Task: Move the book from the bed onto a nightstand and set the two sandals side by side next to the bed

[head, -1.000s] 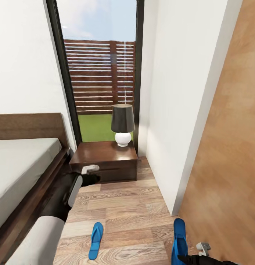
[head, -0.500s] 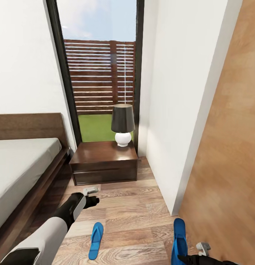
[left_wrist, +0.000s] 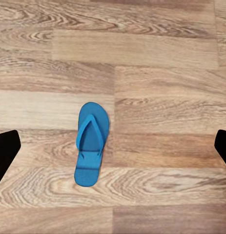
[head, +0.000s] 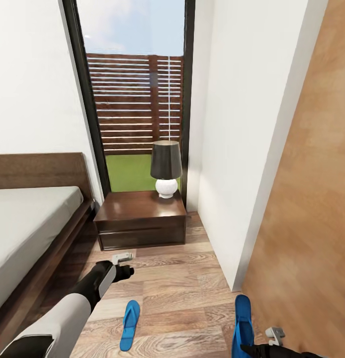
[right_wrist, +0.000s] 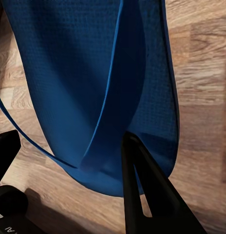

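Sandal on the floor (head: 129,325), the left one of the pair, lay flat on the planks near the bed (head: 28,223), toe pointing toward the nightstand (head: 141,219). Second sandal (head: 242,318) sat well apart to the right, close to the white wall corner, w/ the right gripper (head: 264,348) on it. I judged both light, thin and bendy, prob. foam; sole would flop if pinched at one end. Best hold: across the sole edge mid-length, or at the thong straps.

Right wrist view showed one finger (right_wrist: 147,195) over that sandal, its tip beside the strap, the other at the frame's edge; whether it was clamped I could not tell.

Left gripper (head: 124,265) hovered over bare floor, between nightstand and left sandal. Its wrist view had that sandal (left_wrist: 92,144) centred, fingers spread wide, nothing held.

Vs. 1.0 s ago: left arm had pulled back from the nightstand front toward the sandal. Vs. 0.5 s ago: no real change. Sandals and camera unmoved. Book not sighted.
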### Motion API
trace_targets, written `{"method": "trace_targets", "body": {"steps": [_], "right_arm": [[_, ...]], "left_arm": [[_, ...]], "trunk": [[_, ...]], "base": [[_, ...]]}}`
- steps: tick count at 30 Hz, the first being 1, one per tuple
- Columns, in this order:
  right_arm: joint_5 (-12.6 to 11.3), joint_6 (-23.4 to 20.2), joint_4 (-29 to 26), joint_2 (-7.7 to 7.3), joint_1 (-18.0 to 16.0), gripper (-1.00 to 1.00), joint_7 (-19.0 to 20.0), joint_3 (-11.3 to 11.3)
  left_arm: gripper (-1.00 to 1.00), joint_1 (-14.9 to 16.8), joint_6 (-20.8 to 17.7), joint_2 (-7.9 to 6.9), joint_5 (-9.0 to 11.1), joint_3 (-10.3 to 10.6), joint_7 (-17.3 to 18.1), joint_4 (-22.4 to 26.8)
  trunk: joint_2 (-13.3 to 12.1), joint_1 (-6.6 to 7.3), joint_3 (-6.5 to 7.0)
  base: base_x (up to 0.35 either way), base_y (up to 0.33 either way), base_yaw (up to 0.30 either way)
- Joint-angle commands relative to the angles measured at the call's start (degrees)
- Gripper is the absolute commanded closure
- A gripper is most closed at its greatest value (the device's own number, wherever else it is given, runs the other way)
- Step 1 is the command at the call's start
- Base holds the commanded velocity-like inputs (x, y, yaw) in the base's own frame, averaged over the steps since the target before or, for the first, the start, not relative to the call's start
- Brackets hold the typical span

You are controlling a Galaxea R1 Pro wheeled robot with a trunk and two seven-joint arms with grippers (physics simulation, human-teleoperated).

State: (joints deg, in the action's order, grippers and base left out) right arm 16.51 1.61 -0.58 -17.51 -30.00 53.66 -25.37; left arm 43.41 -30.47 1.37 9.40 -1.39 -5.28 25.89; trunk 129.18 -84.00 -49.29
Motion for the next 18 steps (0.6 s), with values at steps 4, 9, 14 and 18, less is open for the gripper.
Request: {"method": "trace_targets", "body": {"steps": [4,9,14,18], "right_arm": [[0.46,-0.03,-0.02,-0.04,-0.05,1.00,0.40,-0.47],[0.46,-0.03,-0.03,0.00,-0.02,1.00,0.42,-0.47],[0.46,-0.04,-0.04,-0.01,-0.04,1.00,0.46,-0.47],[0.46,-0.04,-0.04,-0.05,-0.03,1.00,0.48,-0.47]], "left_arm": [[-1.00,0.01,-0.29,0.04,0.62,-0.18,-0.43,0.18],[-1.00,0.01,-0.29,0.04,0.62,-0.13,-0.43,0.25],[-1.00,0.01,-0.29,0.04,0.62,-0.11,-0.43,0.30],[-1.00,0.01,-0.29,0.04,0.62,-0.11,-0.43,0.35]], "trunk": [[1.63,-0.87,-0.78],[3.64,-1.97,-1.68],[5.64,-3.06,-2.57],[7.25,-3.94,-3.29]], "base": [[0.000,0.000,0.000],[0.000,0.000,0.000],[0.000,0.000,0.000],[0.000,0.000,0.000]]}}
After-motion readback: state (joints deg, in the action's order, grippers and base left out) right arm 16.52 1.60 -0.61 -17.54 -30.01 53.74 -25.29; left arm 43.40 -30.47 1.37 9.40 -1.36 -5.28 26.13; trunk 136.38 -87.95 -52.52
